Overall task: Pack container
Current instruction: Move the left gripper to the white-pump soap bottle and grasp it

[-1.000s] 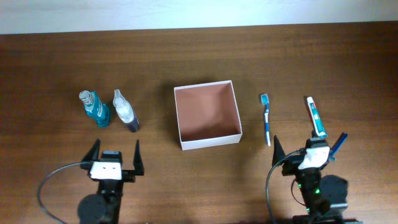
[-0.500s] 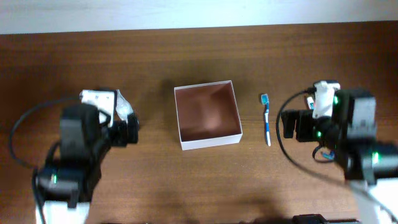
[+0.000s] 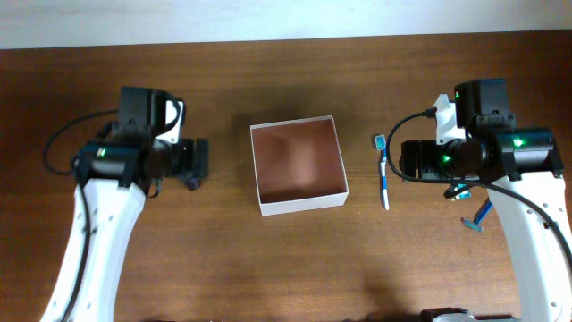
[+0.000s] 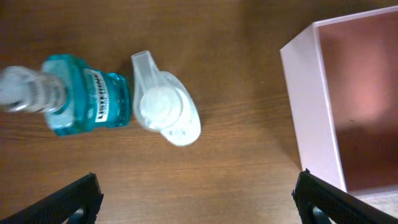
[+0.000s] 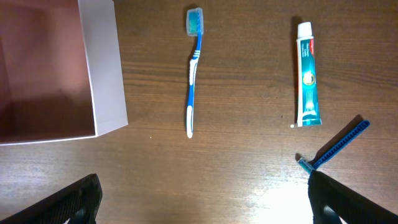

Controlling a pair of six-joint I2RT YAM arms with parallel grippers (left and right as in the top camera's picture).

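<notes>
The container (image 3: pixel 304 204) is a square, shallow white-walled box with a reddish-brown inside. It stands empty at the table's middle and also shows in the left wrist view (image 4: pixel 308 106) and the right wrist view (image 5: pixel 102 68). My left gripper (image 3: pixel 200 164) is open and empty above the wood (image 4: pixel 198 186), near a teal mouthwash bottle (image 4: pixel 84 102) and a white-capped bottle (image 4: pixel 166 111), both lying left of the container. My right gripper (image 3: pixel 407 163) is open and empty (image 5: pixel 204 186), held in front of a blue toothbrush (image 5: pixel 193 68) and a toothpaste tube (image 5: pixel 307 74).
A blue razor (image 5: pixel 336 146) lies at the right, near my right finger, and shows in the overhead view (image 3: pixel 476 216). The toothbrush (image 3: pixel 383 172) lies just right of the container. In the overhead view my arms cover the bottles and most of the toothpaste.
Both arms have lifted from the table's front edge and moved out, the left over the bottles, the right over the toothpaste area. No object has moved.
</notes>
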